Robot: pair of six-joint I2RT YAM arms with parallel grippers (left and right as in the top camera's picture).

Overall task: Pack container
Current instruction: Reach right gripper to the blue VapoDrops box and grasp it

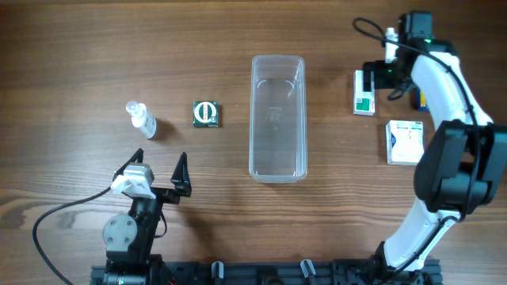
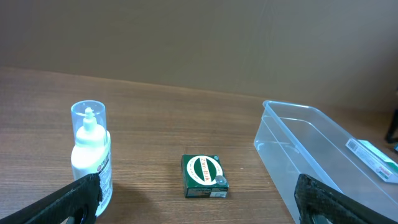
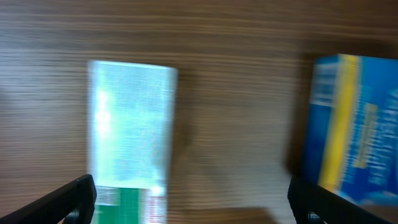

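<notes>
The container point(image 1: 277, 119), a long clear tub, stands empty in the middle of the table; it also shows at the right of the left wrist view point(image 2: 323, 155). My left gripper point(image 1: 158, 170) is open and empty near the front left, facing a small green box point(image 1: 207, 113) point(image 2: 204, 176) and a small white bottle point(image 1: 142, 118) point(image 2: 91, 155). My right gripper point(image 1: 388, 75) is open at the back right, above a white and green box point(image 1: 364, 93) point(image 3: 130, 124) and beside a blue and yellow box point(image 1: 420, 99) point(image 3: 354, 127). The right wrist view is blurred.
A white box with blue print point(image 1: 405, 142) lies right of the container. The right arm point(image 1: 447, 119) reaches along the right side. A black cable point(image 1: 63, 214) runs across the front left.
</notes>
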